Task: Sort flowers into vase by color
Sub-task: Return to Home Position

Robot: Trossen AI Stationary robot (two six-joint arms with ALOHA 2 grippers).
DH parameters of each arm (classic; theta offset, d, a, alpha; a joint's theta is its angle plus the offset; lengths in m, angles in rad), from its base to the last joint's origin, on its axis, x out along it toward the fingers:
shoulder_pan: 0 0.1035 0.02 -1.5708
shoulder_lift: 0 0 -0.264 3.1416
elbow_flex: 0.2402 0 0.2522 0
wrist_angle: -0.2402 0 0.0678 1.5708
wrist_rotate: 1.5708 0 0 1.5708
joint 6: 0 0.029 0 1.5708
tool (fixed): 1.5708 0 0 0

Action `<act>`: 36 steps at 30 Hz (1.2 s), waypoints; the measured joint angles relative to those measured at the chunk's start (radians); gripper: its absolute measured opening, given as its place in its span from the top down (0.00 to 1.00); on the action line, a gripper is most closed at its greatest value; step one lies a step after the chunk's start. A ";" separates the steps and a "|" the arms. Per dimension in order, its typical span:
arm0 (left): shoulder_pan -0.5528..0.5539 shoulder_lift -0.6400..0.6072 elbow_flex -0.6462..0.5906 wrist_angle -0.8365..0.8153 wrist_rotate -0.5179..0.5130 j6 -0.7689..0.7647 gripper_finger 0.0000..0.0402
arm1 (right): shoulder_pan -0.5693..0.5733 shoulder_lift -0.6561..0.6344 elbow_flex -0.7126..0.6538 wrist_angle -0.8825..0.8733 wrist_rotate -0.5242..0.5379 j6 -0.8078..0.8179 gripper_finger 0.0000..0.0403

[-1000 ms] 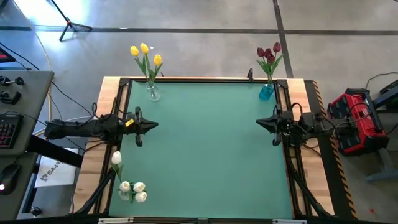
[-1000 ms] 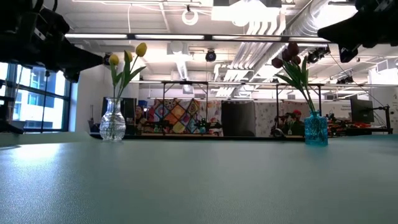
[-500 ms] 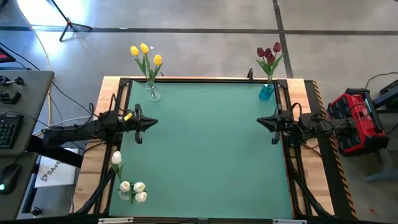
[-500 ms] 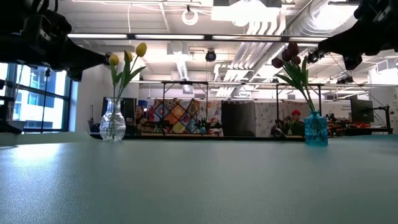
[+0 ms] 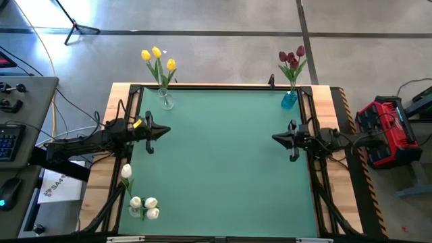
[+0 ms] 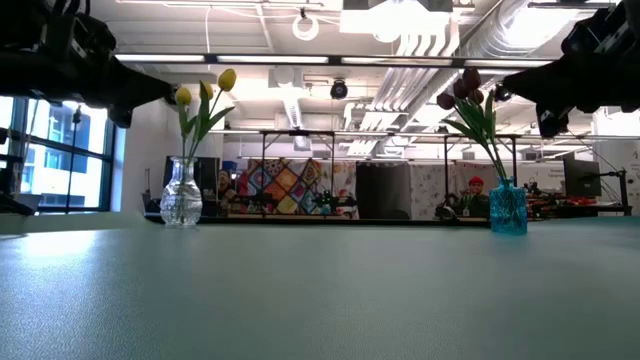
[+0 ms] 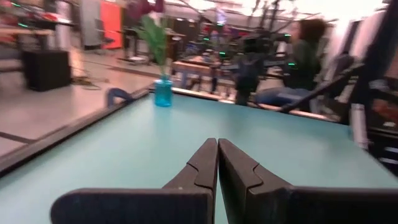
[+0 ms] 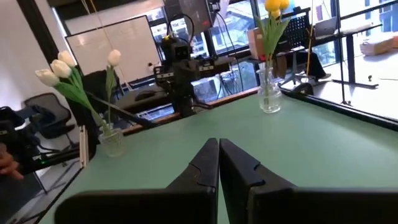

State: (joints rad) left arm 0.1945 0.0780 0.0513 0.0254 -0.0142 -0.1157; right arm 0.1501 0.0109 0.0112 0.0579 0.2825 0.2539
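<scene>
Yellow flowers (image 5: pixel 156 59) stand with their stems in a clear vase (image 5: pixel 166 101) at the table's far left. Dark red flowers (image 5: pixel 291 59) stand in a blue vase (image 5: pixel 289 100) at the far right. White flowers (image 5: pixel 144 206) stand in a clear vase (image 8: pixel 112 140) at the near left corner. My left gripper (image 5: pixel 169 132) is shut and empty over the table's left side, pointing level toward the right. My right gripper (image 5: pixel 273 138) is shut and empty over the right side, pointing level toward the left. Neither is near a vase.
The green table top (image 5: pixel 223 169) lies between the two grippers. Wooden borders and black frame rails (image 5: pixel 314 189) run along the table's sides. A red case (image 5: pixel 388 131) sits on the floor beyond the right edge, and a desk with a keyboard (image 5: pixel 10 135) beyond the left.
My right gripper has sunk and come a little toward the table's middle, staying shut and level. The flowers and vases have kept their places.
</scene>
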 joint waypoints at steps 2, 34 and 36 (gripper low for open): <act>-0.002 0.000 0.000 -0.001 0.036 -0.013 1.00 | 0.000 -0.001 -0.001 0.004 -0.001 -0.013 1.00; -0.002 -0.005 -0.039 0.012 0.096 0.042 1.00 | 0.000 0.000 -0.002 0.007 0.009 -0.203 1.00; -0.006 -0.005 -0.039 0.018 0.096 0.047 1.00 | 0.000 0.000 -0.002 0.001 0.010 -0.203 1.00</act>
State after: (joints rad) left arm 0.1887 0.0727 0.0120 0.0432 0.0815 -0.0683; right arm 0.1501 0.0113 0.0093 0.0587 0.2920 0.0513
